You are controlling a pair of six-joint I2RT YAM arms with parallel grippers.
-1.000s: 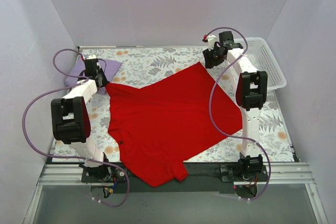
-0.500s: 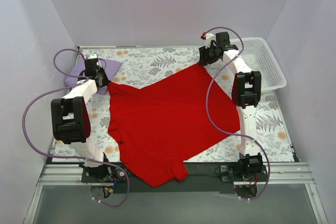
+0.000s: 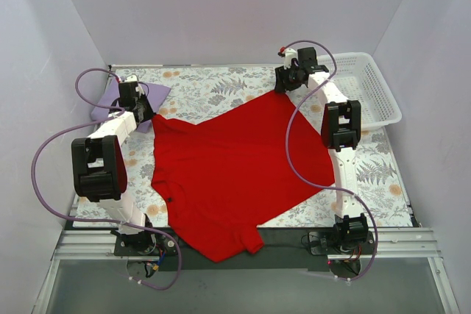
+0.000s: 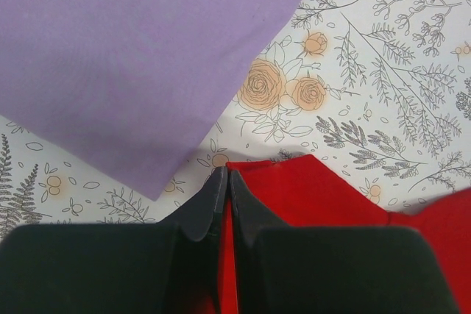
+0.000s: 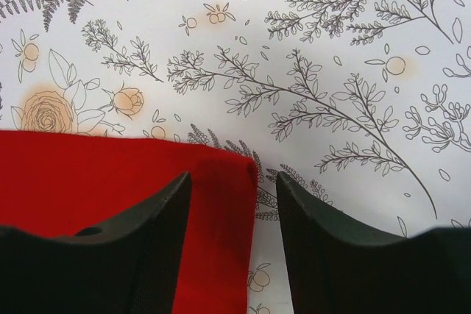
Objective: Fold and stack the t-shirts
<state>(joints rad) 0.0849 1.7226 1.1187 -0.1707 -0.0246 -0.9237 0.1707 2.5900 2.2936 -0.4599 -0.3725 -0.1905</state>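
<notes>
The red t-shirt [image 3: 235, 174] lies spread flat on the floral table [image 3: 213, 82], its near hem over the table's front edge. At its far left corner the left gripper [image 4: 223, 182] has its jaws pressed together, pinching the red edge; the lilac t-shirt [image 4: 132, 56] lies just beyond. At its far right corner the right gripper [image 5: 232, 178] has its jaws spread, 1 finger over the cloth, 1 past it. A white basket [image 3: 375, 90] stands right of the shirt

plain pale walls [image 3: 221, 12] close in the back and both sides under soft, even light. the tabletop [image 3: 213, 86] is covered in a white cloth printed with grey ferns and peach roses. a metal rail [image 3: 405, 242] runs along its near edge, with a grey floor [image 3: 243, 292] below.
</notes>
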